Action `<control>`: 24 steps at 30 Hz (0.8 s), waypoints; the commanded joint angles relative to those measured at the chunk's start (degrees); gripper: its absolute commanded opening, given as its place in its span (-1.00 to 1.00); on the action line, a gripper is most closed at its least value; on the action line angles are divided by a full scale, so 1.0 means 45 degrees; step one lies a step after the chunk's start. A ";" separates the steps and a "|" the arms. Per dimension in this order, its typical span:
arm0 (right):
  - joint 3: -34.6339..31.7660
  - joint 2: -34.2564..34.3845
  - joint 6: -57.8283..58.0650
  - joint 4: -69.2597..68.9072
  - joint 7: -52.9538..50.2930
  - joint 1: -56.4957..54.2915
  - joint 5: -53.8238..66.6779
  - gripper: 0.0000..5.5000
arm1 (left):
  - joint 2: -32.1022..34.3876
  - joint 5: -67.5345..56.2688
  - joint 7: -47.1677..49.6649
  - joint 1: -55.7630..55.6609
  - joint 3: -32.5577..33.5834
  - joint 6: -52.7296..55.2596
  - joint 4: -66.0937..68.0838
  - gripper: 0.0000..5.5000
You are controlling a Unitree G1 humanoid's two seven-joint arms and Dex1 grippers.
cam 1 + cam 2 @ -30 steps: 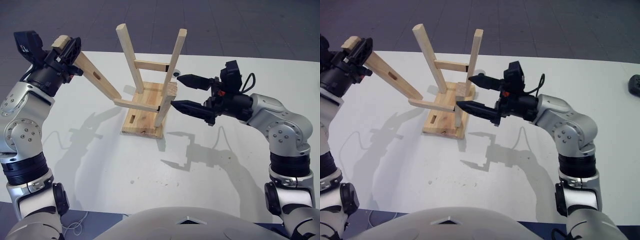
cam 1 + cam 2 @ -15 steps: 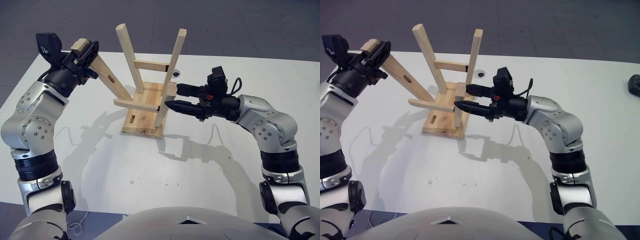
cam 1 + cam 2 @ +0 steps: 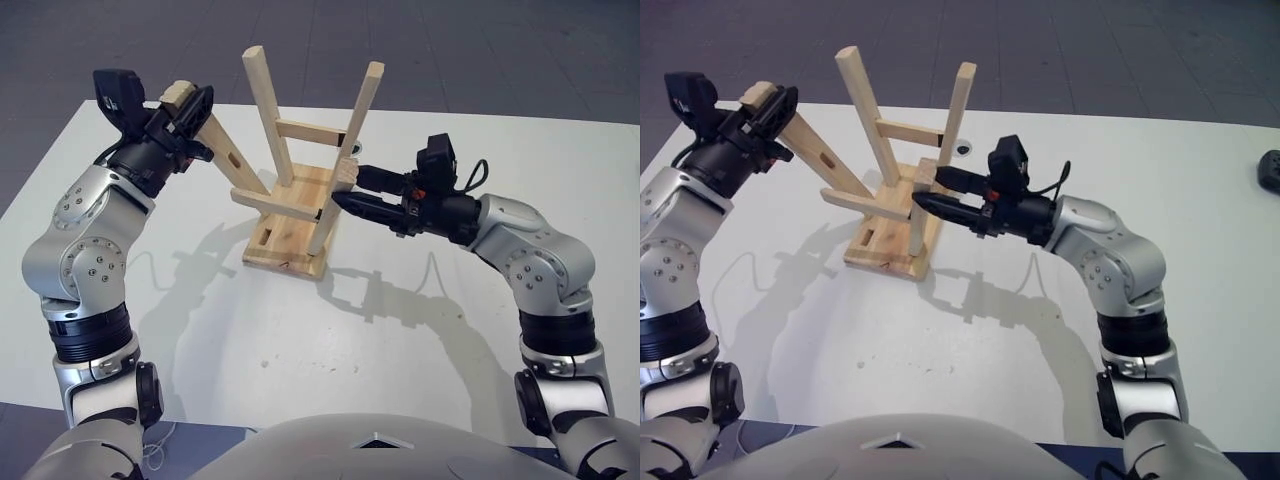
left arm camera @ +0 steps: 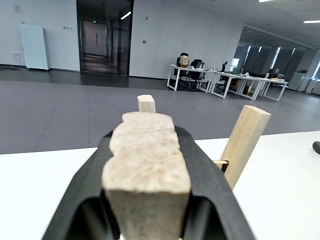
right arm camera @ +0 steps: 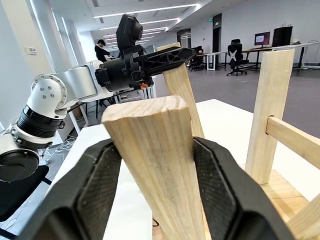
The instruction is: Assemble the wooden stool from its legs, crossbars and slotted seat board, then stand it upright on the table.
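**Both hands clamped on stool legs**

The left hand (image 3: 190, 110) grips the top end of a loose leg (image 3: 232, 155), which slants down to the crossbar (image 3: 280, 205). The right hand (image 3: 345, 187) is closed around a standing leg (image 3: 357, 120). The seat board (image 3: 290, 245) lies flat toward the worktop's (image 3: 300, 340) far edge.

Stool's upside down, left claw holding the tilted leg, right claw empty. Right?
No: the right claw isn't empty; the right wrist view shows it shut on a stool leg. The stool is upside down and the left claw holds the tilted leg.
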 commanded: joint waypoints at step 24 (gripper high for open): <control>-0.0342 -0.0090 -0.0035 -0.2752 -0.3330 0.3257 -0.0060 -0.20 | -0.1133 -0.2744 0.0081 0.0336 0.1193 0.1484 0.0541 -0.62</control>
